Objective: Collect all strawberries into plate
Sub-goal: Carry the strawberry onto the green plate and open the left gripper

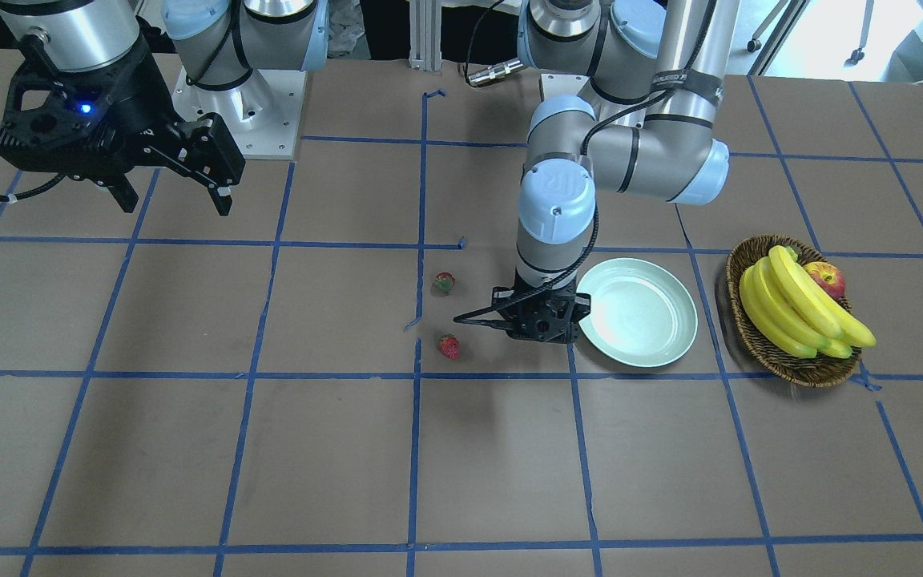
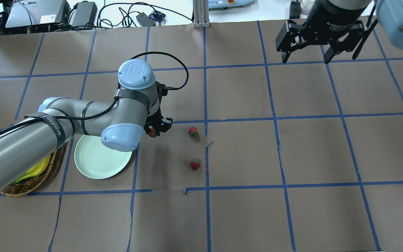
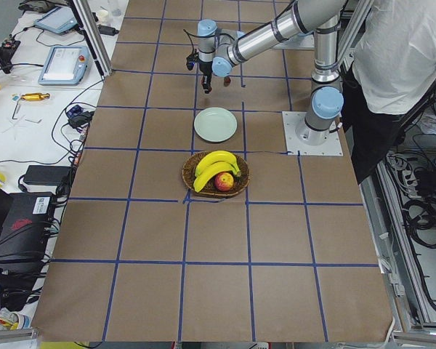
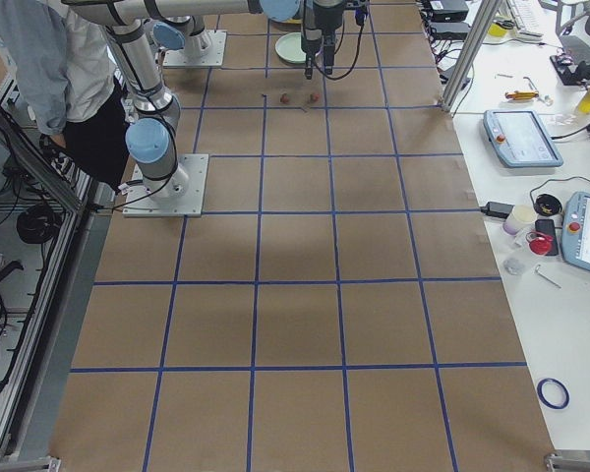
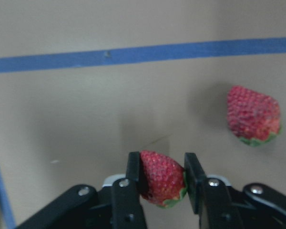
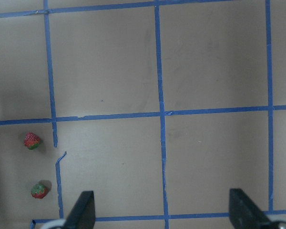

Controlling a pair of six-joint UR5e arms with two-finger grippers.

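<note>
My left gripper (image 2: 154,131) is shut on one strawberry (image 5: 161,180), pinched between both fingers just above the table; the berry also shows in the overhead view (image 2: 151,132). The gripper stands close beside the mint-green plate (image 2: 96,164), not over it. The plate (image 1: 654,336) holds nothing. Two other strawberries (image 2: 193,131) (image 2: 195,164) lie on the brown table past the gripper, near a blue tape line; they also show in the front view (image 1: 444,282) (image 1: 449,346). My right gripper (image 2: 305,59) is open and empty, high above the far side.
A wicker basket (image 1: 758,340) with bananas (image 1: 798,312) and an apple (image 1: 828,279) stands beside the plate, on the side away from the strawberries. Blue tape lines grid the table. A person stands by the robot's base in the side views.
</note>
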